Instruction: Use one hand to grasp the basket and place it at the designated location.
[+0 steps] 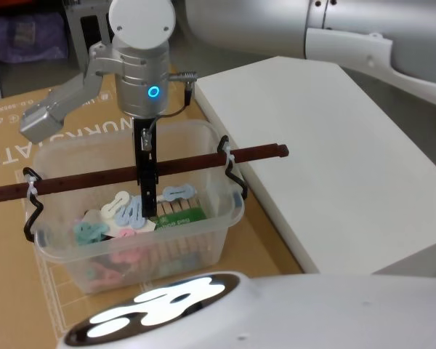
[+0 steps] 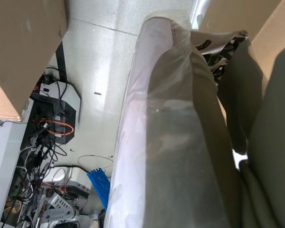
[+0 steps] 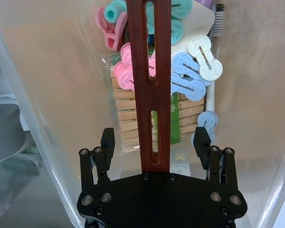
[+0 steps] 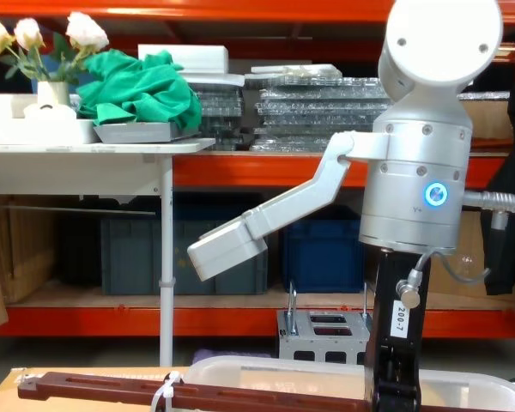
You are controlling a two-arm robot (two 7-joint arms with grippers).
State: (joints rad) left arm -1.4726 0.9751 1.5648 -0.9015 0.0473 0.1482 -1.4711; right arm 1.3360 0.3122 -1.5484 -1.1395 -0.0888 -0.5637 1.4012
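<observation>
Right claw [image 3: 155,137] at centre of head view, straddling the basket [image 1: 225,225] handle bar [image 3: 164,85]. Fingers [image 3: 108,137] apart, clear of bar either side.

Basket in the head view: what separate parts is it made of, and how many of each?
Translucent tub: 1
Reddish-brown bar handle: 1
Black wire hooks joining bar to tub: 2
White ties on the bar: 2
Total: 6
</observation>
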